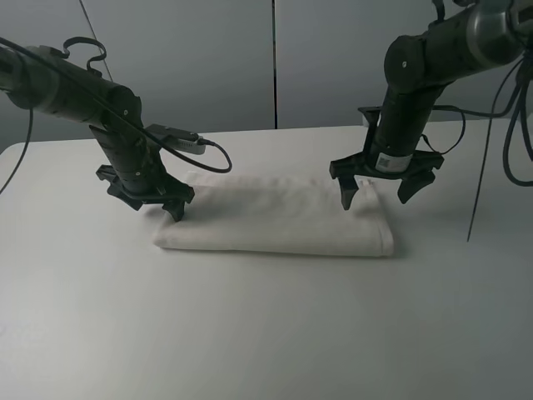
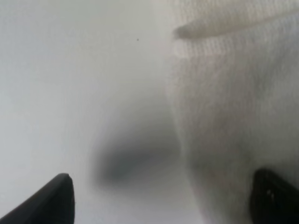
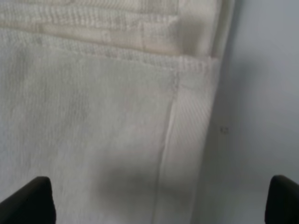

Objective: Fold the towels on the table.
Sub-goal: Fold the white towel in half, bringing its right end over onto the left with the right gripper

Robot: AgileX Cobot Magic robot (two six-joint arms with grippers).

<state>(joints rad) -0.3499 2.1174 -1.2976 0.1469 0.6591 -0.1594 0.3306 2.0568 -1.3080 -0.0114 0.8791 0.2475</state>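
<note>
Blurred towel in left wrist view, left hand cut by edge, left arm and right arm cropped

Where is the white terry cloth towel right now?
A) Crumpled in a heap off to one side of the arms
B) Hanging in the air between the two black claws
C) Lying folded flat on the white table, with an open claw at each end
C: the white terry cloth towel lies as a flat folded strip on the white matte table, with the left gripper and right gripper spread open, one at each end.
</note>
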